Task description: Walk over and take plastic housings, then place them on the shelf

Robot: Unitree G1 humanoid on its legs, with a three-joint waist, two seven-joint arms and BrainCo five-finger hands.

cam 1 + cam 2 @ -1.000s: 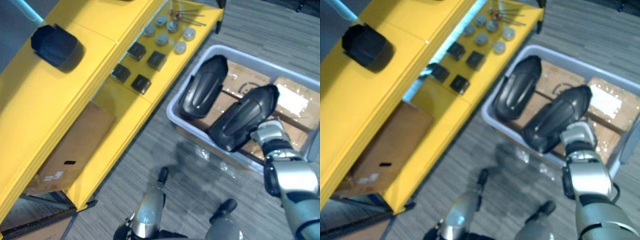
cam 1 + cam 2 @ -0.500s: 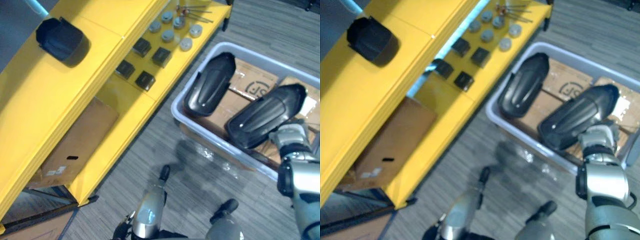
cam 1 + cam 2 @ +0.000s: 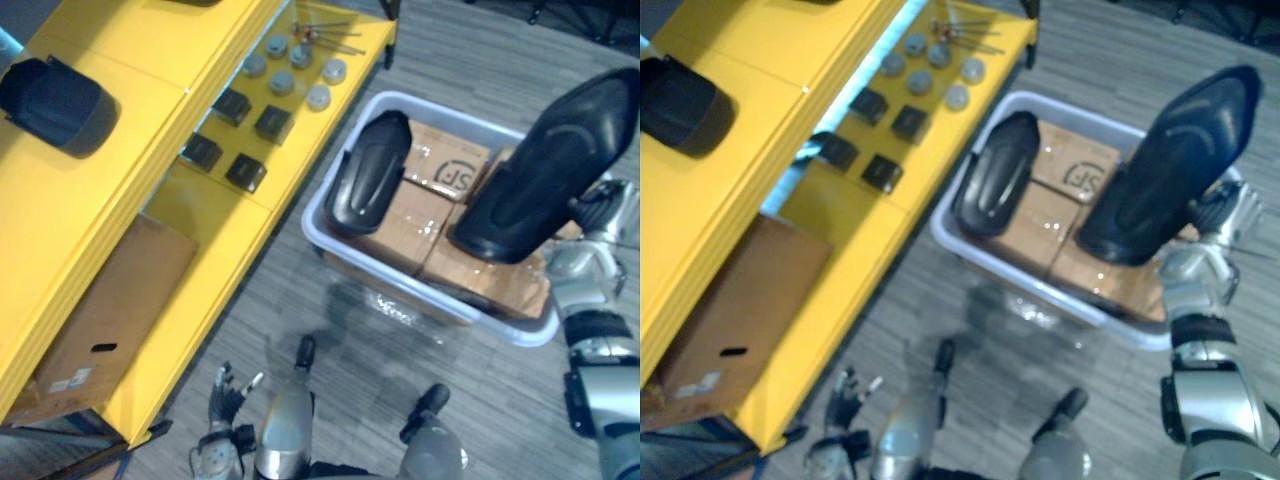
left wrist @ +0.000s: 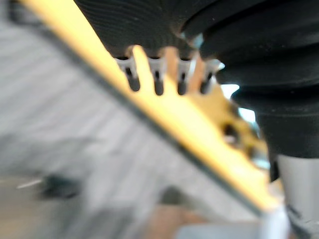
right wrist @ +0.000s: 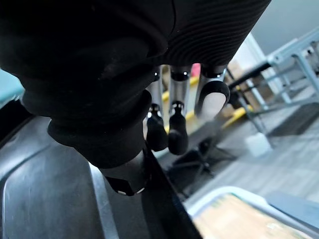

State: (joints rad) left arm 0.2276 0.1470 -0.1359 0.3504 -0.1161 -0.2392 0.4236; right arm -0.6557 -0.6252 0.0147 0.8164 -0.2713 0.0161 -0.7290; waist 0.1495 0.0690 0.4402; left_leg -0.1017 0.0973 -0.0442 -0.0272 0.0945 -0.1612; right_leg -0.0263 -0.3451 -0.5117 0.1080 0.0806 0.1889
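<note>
Left eye view: right hand [image 3: 590,225], fingers [image 5: 177,132] curled round one housing [image 3: 545,165], hangs above a bin [image 3: 410,297] holding boxes [image 3: 450,170] and another housing [image 3: 365,175].

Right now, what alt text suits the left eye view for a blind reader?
The robot's right hand grips a long glossy black plastic housing, raised above a pale grey bin where a second black housing lies on cardboard boxes. A yellow shelf stands left; the left hand hangs open.
</note>
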